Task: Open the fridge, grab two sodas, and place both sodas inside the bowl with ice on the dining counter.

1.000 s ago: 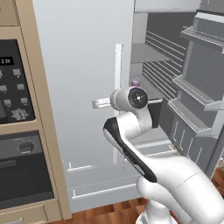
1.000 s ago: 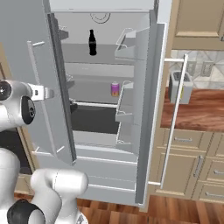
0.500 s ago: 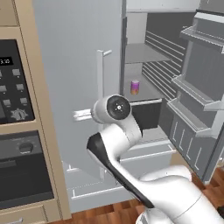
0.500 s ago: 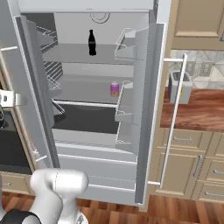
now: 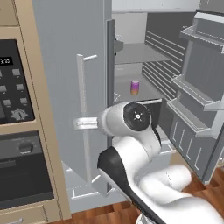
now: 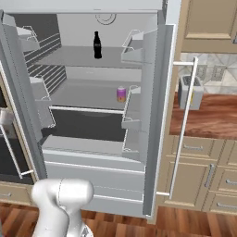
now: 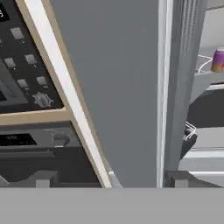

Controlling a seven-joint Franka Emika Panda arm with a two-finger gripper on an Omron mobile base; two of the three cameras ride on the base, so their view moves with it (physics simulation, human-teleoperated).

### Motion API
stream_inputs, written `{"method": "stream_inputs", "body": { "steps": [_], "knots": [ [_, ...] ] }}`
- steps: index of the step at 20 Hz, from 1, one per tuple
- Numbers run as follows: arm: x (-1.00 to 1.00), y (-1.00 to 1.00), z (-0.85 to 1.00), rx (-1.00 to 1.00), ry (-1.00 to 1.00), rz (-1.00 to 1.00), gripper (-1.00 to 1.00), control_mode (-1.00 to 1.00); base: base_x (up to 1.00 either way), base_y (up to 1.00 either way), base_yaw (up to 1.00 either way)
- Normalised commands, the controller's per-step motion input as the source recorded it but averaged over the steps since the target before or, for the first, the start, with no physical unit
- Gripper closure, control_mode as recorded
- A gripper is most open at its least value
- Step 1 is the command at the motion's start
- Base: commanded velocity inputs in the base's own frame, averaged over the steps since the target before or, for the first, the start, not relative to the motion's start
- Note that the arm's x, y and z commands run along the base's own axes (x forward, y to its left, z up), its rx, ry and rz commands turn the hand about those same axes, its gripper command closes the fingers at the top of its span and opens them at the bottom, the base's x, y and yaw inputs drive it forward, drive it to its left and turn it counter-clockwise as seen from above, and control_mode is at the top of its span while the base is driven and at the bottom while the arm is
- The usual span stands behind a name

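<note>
Fridge (image 6: pixel 152 115) stands open, both doors swung wide. Dark bottle (image 6: pixel 97 45) stands upright on the upper shelf, upper centre of the right base view. Purple can (image 6: pixel 121 94) stands upright on the shelf below it, toward the right of that shelf.

Tool (image 7: pixel 107 180) is released, fingertips (image 7: pixel 43 179) spread wide with nothing between them, facing the outer face of the left door (image 5: pixel 65 87).

In the hand view the can (image 7: pixel 218 60) sits at the upper right, past the door's edge. Judgement: the tool must swing rightward round that edge to reach either soda.
</note>
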Motion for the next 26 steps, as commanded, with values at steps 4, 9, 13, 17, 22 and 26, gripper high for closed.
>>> {"method": "stream_inputs", "body": {
  "steps": [4, 9, 13, 17, 22, 26],
  "knots": [
    [-0.64, -0.86, 0.01, 0.27, 0.00, 0.00, -1.00, -1.00, 0.00, 0.00, 0.00],
    [-0.35, -0.97, 0.19, 0.28, 0.02, 0.00, -1.00, -1.00, 0.00, 0.00, 0.00],
    [0.07, -0.82, 0.22, 0.27, 0.07, 0.00, -1.00, -1.00, 0.00, 0.00, 0.00],
    [0.52, -0.49, 0.14, 0.23, 0.10, 0.00, -1.00, -1.00, 0.00, 0.00, 0.00],
    [0.82, -0.14, 0.00, 0.19, 0.06, 0.01, -1.00, -1.00, 0.00, 0.00, 0.00],
    [0.96, -0.01, 0.00, 0.15, 0.07, 0.00, -1.00, -1.00, 0.00, 0.00, 0.00]
  ]
}}
